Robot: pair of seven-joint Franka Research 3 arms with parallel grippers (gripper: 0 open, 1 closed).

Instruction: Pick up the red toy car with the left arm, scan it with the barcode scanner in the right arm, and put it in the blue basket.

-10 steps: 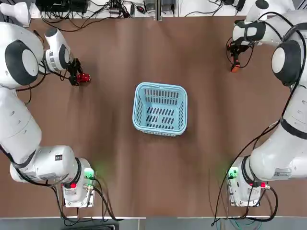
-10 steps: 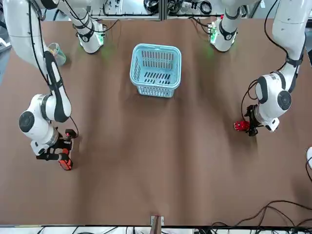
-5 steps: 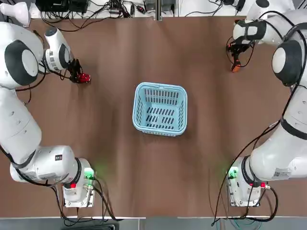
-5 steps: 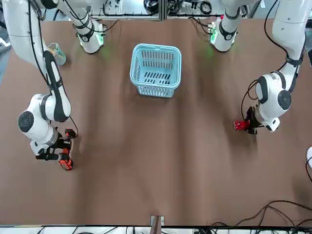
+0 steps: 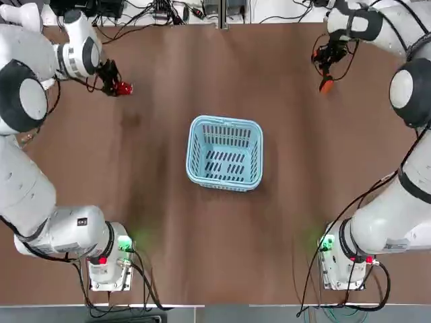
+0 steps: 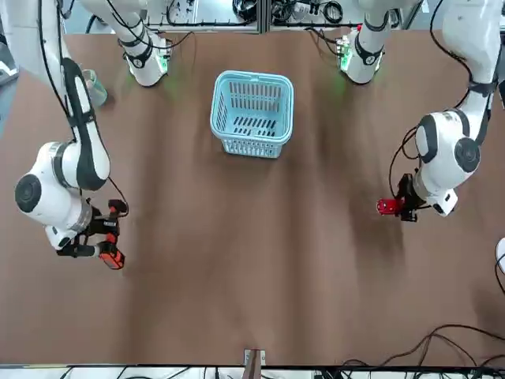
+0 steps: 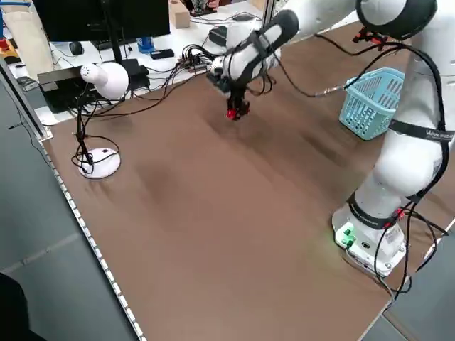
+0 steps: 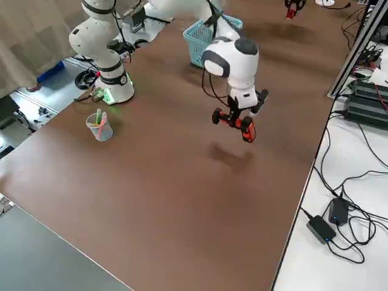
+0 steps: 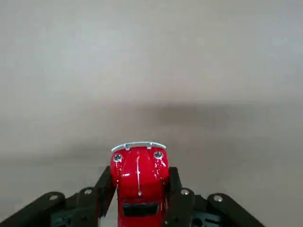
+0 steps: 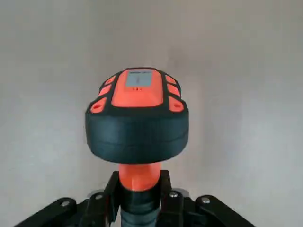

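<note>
1 blue basket [image 5: 225, 183], 0 items inside.

1. Site type: robotics lab.
2. Primary evidence: two white jointed robot arms, left arm [image 5: 27, 168] and right arm [image 5: 404, 161], mounted at one brown-covered worktop [image 5: 222, 256]; in the top view, bases at 7 o'clock and 5 o'clock.
3. Cabling: black cables [image 5: 145, 23] looped loosely beyond the worktop, 11 o'clock in the top view.
4. Computing equipment: black monitor [image 7: 99, 20] and computer mouse [image 7: 76, 48] on a white desk [image 7: 185, 35], 11 o'clock in the left side view.
5. Flooring: plain grey floor [image 7: 50, 234].
</note>
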